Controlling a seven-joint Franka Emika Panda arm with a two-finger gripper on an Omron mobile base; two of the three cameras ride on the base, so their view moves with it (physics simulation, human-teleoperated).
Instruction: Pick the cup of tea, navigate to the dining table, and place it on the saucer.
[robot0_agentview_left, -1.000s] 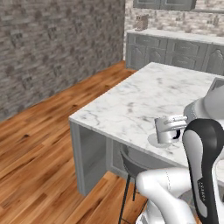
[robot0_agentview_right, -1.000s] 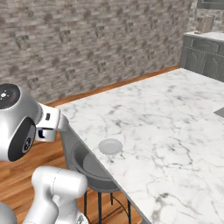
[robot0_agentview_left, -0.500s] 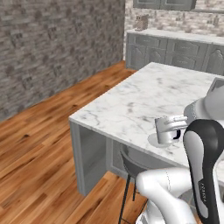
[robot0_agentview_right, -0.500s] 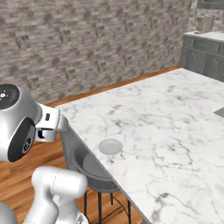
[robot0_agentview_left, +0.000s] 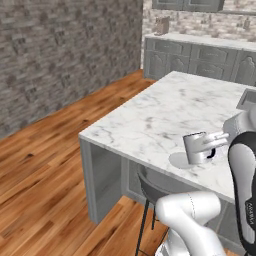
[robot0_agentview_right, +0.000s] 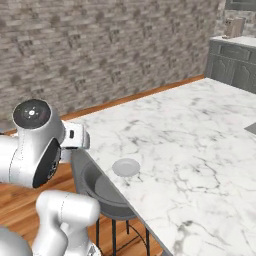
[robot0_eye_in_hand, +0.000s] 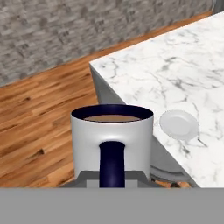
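The arm has shifted only a little over the last second: the tool (robot0_agentview_left: 216, 145) stays clamped on the cup of tea (robot0_agentview_left: 199, 148), carried upright above the counter's (robot0_agentview_left: 165, 115) near edge. The saucer (robot0_eye_in_hand: 179, 124) lies ahead and to the tool's right, so lowering onto it is judged still pending.

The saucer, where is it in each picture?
Left base view: the saucer lies low and right of middle, partly behind the cup.
Right base view: at the middle, near the table's edge.
Hand view: right of middle, beside the cup.
Shared landmark: the marble table's corner.
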